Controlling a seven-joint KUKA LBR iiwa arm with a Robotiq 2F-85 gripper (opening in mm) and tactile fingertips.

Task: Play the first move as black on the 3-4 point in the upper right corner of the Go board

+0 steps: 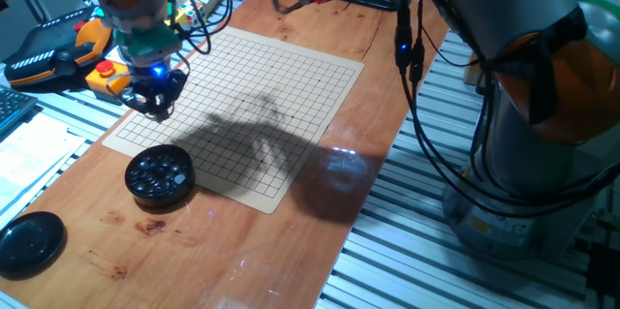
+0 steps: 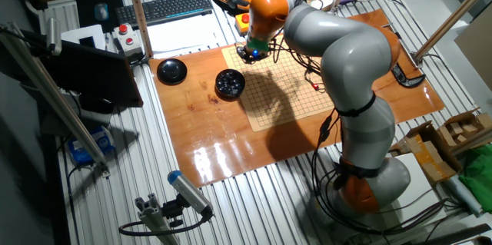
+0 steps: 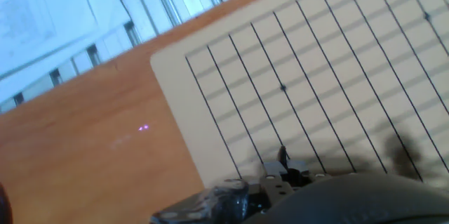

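Note:
The Go board (image 1: 254,96) lies on the wooden table and carries no stones that I can see; it also shows in the other fixed view (image 2: 301,85). My gripper (image 1: 157,106) hangs low over the board's corner nearest the orange pendant, also seen in the other fixed view (image 2: 250,53). Its fingertips look close together, but they are dark and small. No black stone can be made out between them. The hand view shows that board corner (image 3: 168,62), the grid lines and a star point (image 3: 283,88), with blurred gripper parts (image 3: 280,175) at the bottom edge.
A round black bowl of stones (image 1: 160,174) stands just off the board's near corner, and its lid (image 1: 29,243) lies further left. An orange and black pendant (image 1: 68,47) and cables sit behind the gripper. The table edge and aluminium rails run along the right.

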